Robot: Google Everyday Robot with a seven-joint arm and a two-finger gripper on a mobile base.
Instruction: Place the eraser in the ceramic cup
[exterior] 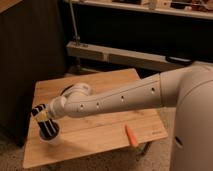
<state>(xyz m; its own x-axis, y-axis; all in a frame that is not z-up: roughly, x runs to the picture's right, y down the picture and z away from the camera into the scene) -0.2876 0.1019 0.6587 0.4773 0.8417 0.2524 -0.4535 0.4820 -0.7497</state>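
Camera view: gripper (45, 121) over ceramic cup (50, 136), table's (100, 80) left.

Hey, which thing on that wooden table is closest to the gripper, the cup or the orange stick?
The ceramic cup: the gripper is right over it at the table's near left corner. The orange stick lies far off, near the right edge.

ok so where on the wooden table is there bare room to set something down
Bare wood lies between the ceramic cup and the orange stick, and along the table far edge. The front-left corner is crowded: the tool holds the eraser over the cup.
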